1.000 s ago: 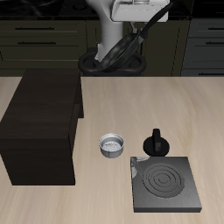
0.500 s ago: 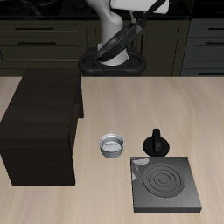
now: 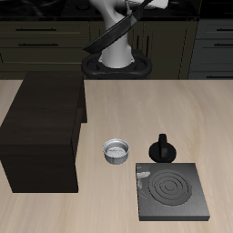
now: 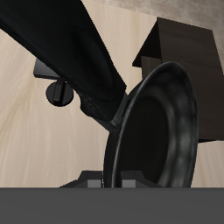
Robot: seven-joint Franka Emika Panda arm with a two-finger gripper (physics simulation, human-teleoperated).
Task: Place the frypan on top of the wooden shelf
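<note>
The frypan is a round black pan with a long handle. It hangs tilted high above the table's back, in front of the robot's base. My gripper is shut on the pan's rim near the handle, and in the exterior view it is cut off by the frame's edge. In the wrist view the pan fills part of the picture, its handle running away from my gripper. The wooden shelf is a large dark boxy cabinet on the table, well below the pan and to one side. It also shows in the wrist view.
A small grey metal bowl stands mid-table beside the shelf. A small black knobbed object stands next to it and also shows in the wrist view. A flat black stove plate lies near the front edge.
The frypan has risen higher and shifted a little toward the shelf's side. My gripper has moved up partly out of the exterior view. Things on the table have not moved.
</note>
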